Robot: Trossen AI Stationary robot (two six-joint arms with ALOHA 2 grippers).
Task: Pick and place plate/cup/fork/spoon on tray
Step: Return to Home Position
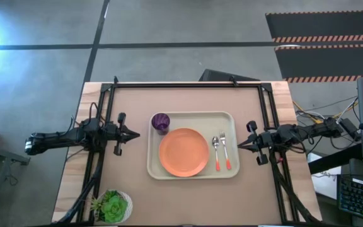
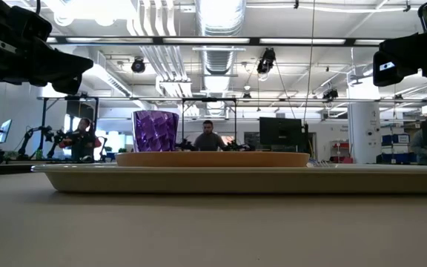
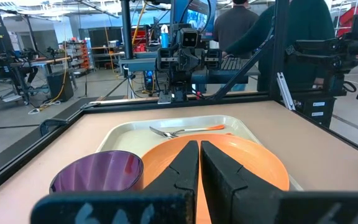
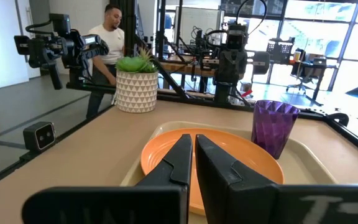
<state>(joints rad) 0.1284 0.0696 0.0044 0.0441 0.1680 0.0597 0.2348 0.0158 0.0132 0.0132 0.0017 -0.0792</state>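
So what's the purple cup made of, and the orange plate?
The cup looks like see-through purple plastic: light glints through its faceted sides. The plate looks like matte orange plastic, smooth and evenly coloured with no shine. Neither can be confirmed by look alone.

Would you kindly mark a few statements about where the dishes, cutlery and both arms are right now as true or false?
1. The round orange plastic plate lies on the large cream rectangular tray. True.
2. The small purple plastic tumbler stands on the bare table beside the tray. False: it stands inside the tray, at a corner next to the plate.
3. The orange-handled fork and orange-handled spoon lie side by side on the tray. True.
4. The left end effector grips the plate. False: it is shut on nothing, off the tray's edge.
5. The right end effector holds the spoon. False: it is shut, empty, outside the tray.
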